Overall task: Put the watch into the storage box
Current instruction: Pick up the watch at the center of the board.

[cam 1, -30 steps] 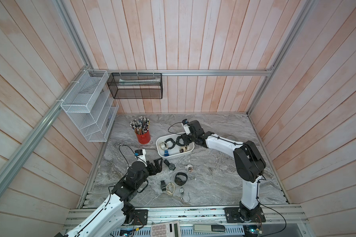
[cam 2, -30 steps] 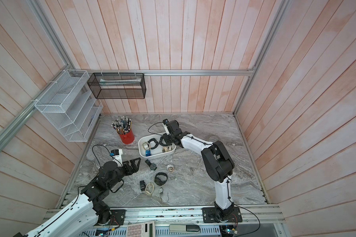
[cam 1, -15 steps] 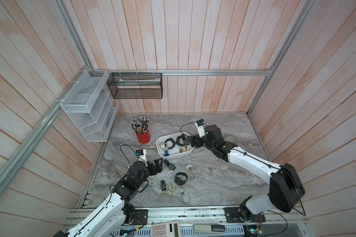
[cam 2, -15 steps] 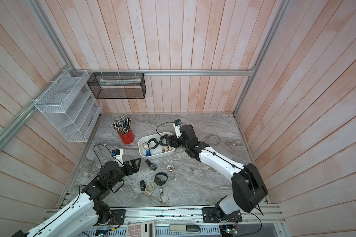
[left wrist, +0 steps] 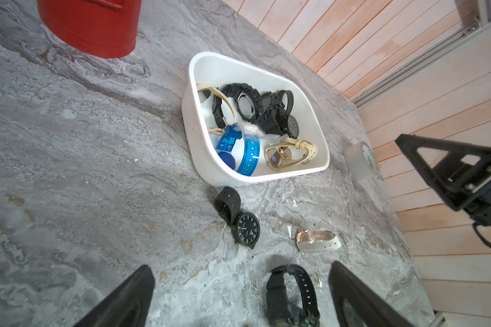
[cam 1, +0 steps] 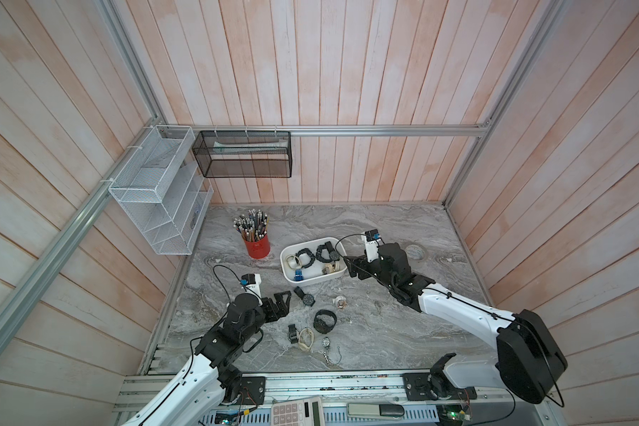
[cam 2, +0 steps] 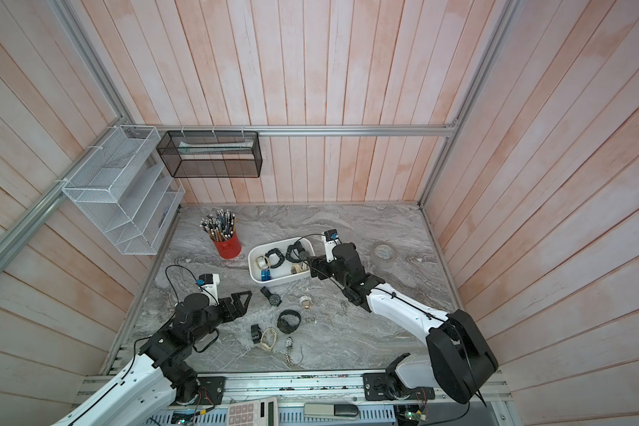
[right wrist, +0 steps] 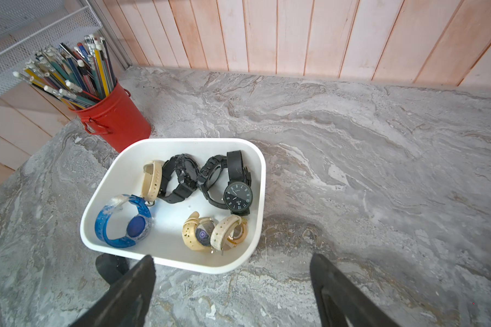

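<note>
Watch with cream strap and gold case (right wrist: 193, 233) lies inside the storage box (right wrist: 182, 140), in the corner nearest the right end effector (right wrist: 232, 257), just ahead of its fingertips and apart from them. Right end effector: released, jaws spread wide, with only the box's near rim and bare bench (right wrist: 352, 170) between them. In both top views it hovers just beside the box's end wall, with no contact seen. Deeper in the box from that end effector are a black dial watch (right wrist: 237, 198), two chunky black watches (right wrist: 182, 175), a cream band (right wrist: 152, 181) and a blue watch (right wrist: 125, 223). Left end effector (cam 1: 284, 303): also released and empty, well apart from the box. On the bench just ahead of its fingertips lies a loose black dial watch (left wrist: 247, 228), with a small white-strapped watch (left wrist: 318, 240) farther ahead. A chunky black strap watch (left wrist: 292, 294) shows between the fingers in the left wrist view, untouched. To this end effector's right, nearer the robot's base, lie a cream-strapped watch (cam 1: 306, 339) and a silver watch on a chain (cam 1: 326, 343). Red pencil cup (cam 1: 256, 246) stands near the box, on the side away from the right end effector. Tape roll (cam 1: 415, 252) sits near the right wrist, on the side away from the box.
</note>
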